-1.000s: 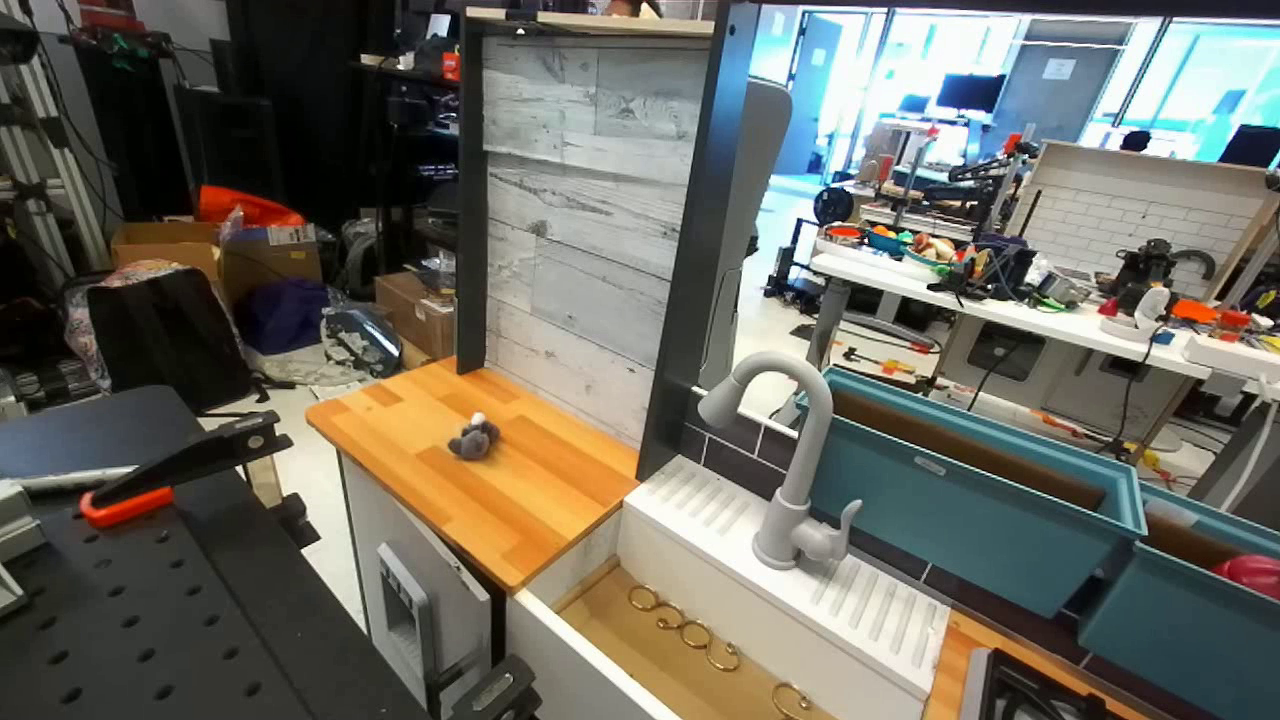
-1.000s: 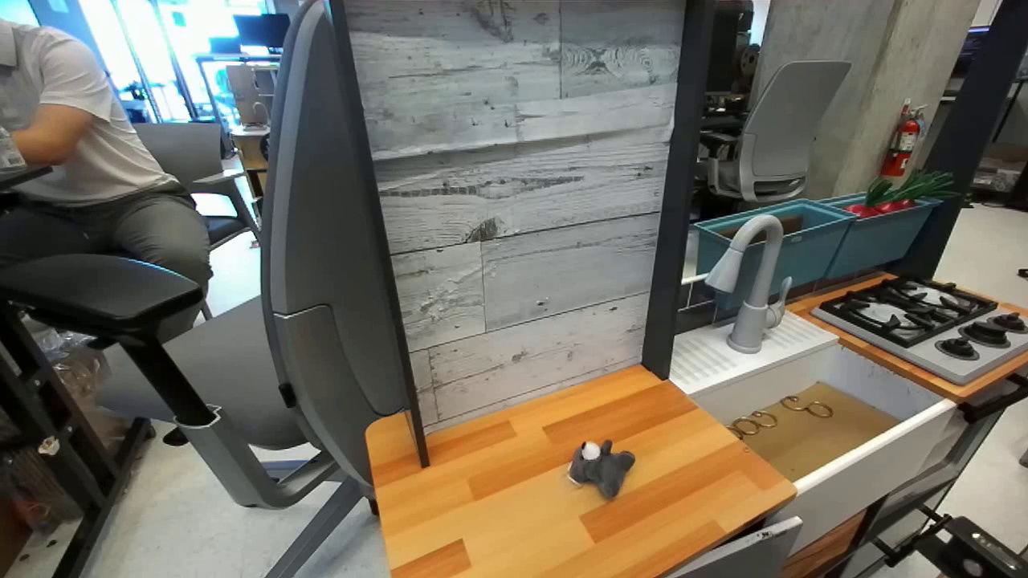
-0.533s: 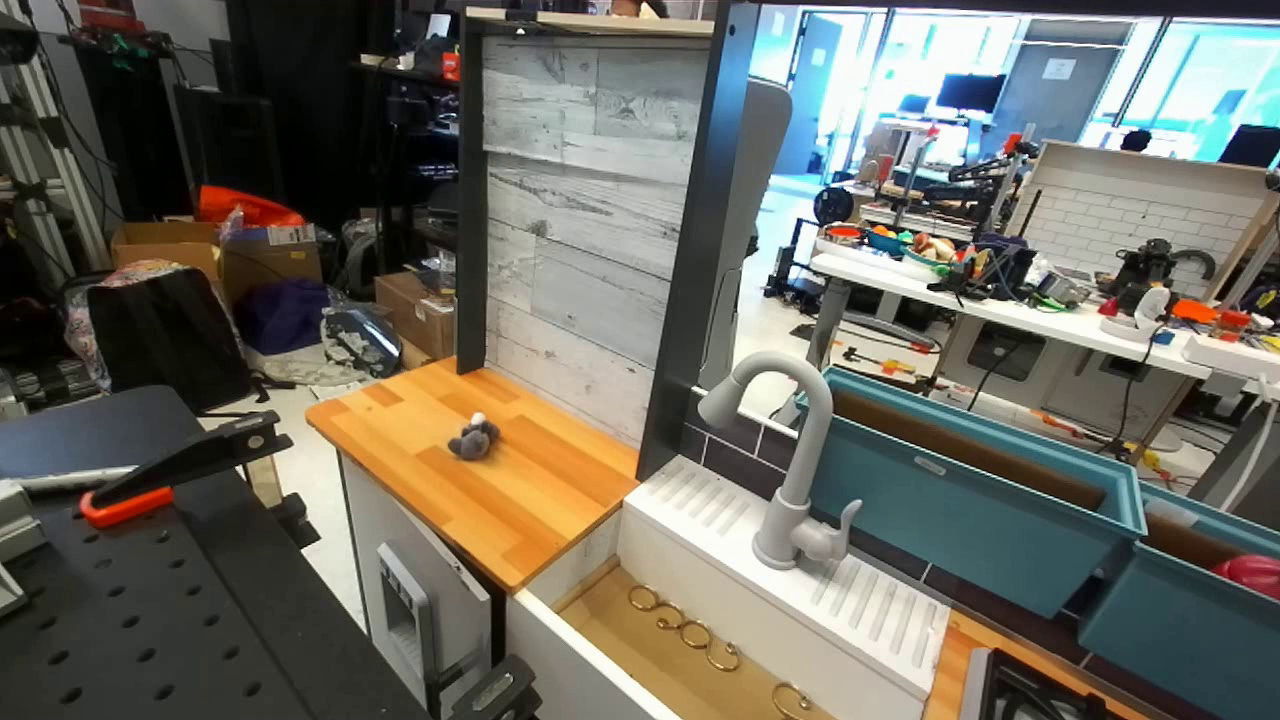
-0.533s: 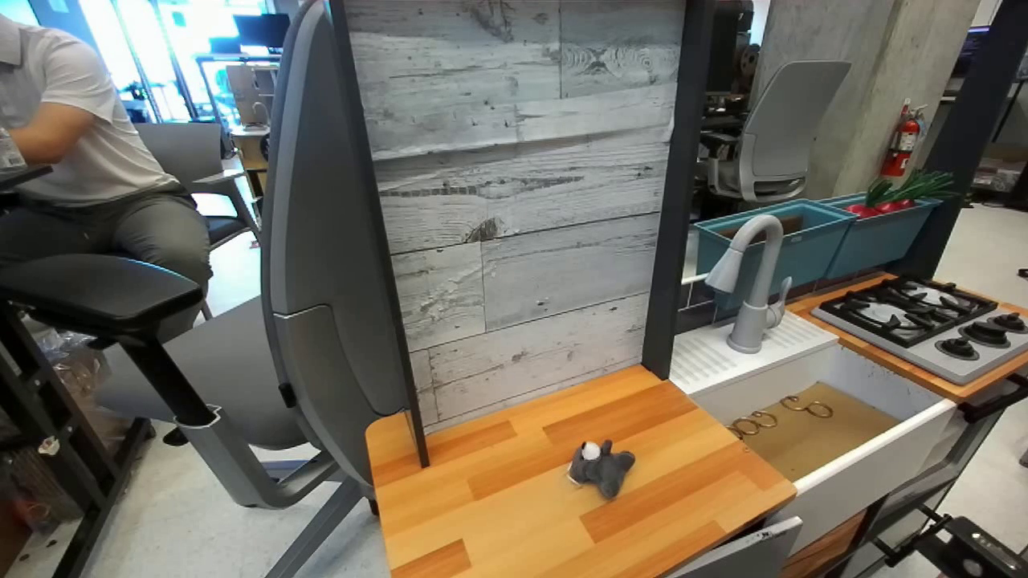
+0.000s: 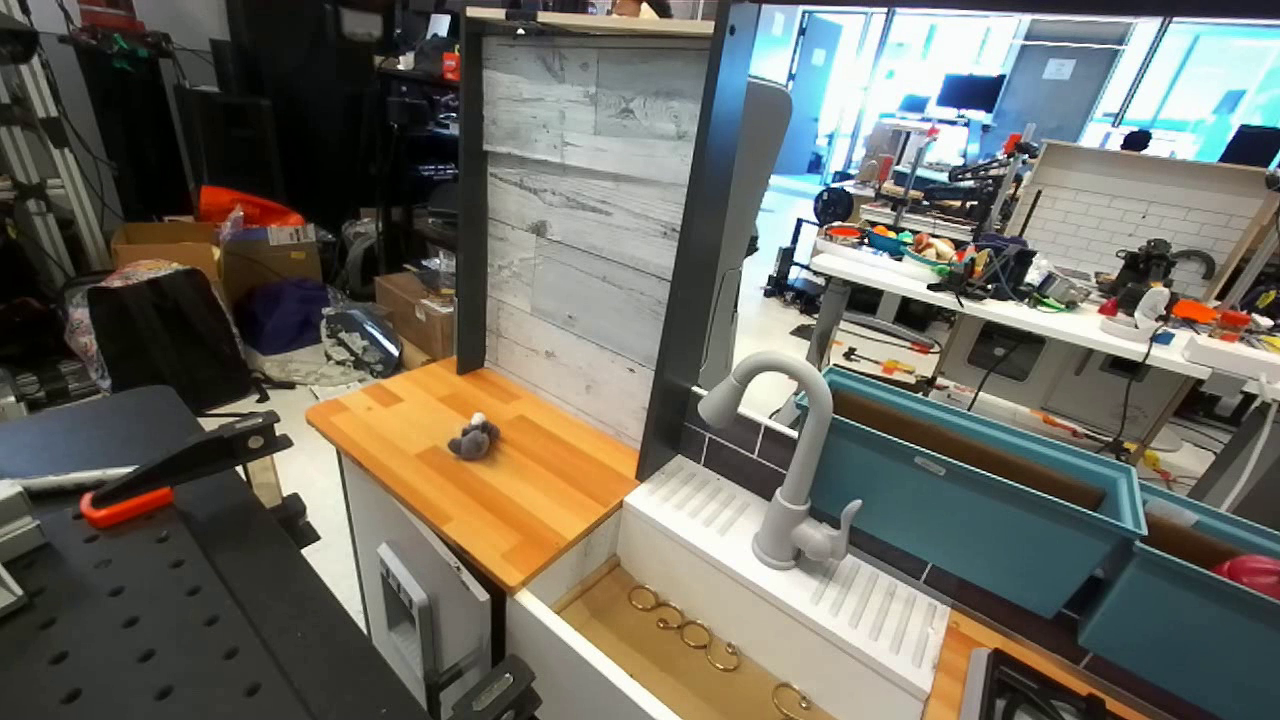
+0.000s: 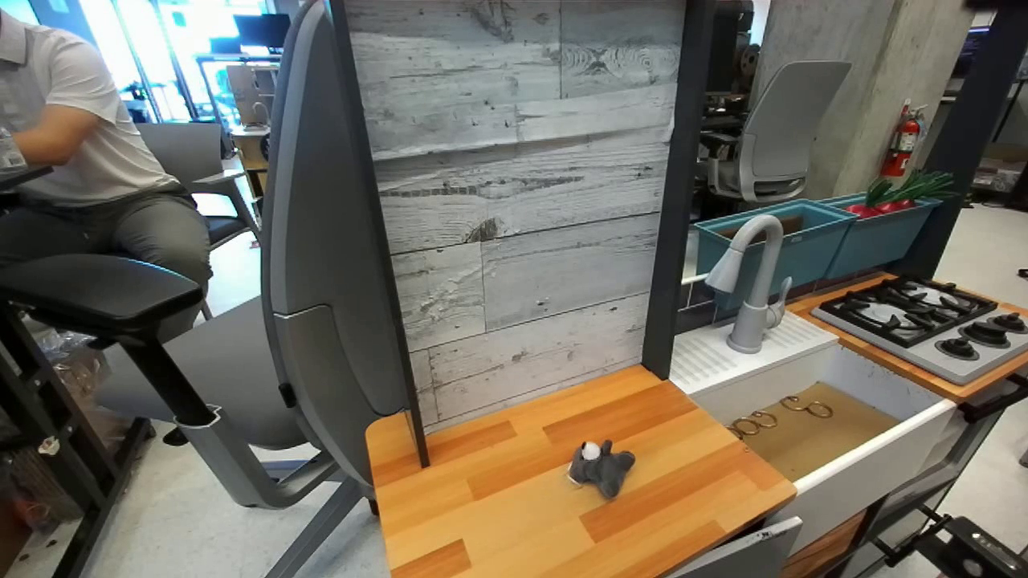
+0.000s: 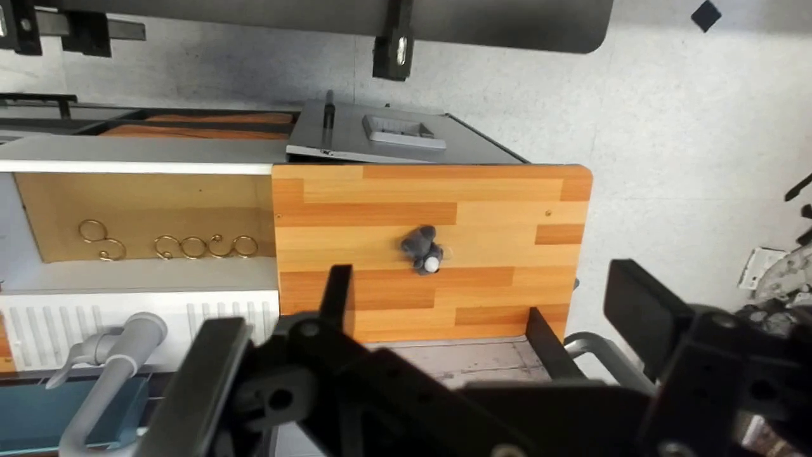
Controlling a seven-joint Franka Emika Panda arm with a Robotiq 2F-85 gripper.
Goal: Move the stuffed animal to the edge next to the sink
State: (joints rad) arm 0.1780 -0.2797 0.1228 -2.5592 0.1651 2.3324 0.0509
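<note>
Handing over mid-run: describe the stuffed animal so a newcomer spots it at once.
Find the white sink, then the wooden countertop on its side away from the stove. Near the middle of that countertop lies the stuffed animal, small and dark grey with a round white spot. Its soft-looking, lumpy body sets it apart from the smooth, paler, far bigger faucet.

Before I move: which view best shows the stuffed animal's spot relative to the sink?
Wrist view: it looks down on the stuffed animal, the sink and the countertop between them, so the gap reads directly. Both exterior views show the stuffed animal whole, but obliquely, so that gap is harder to judge.
</note>
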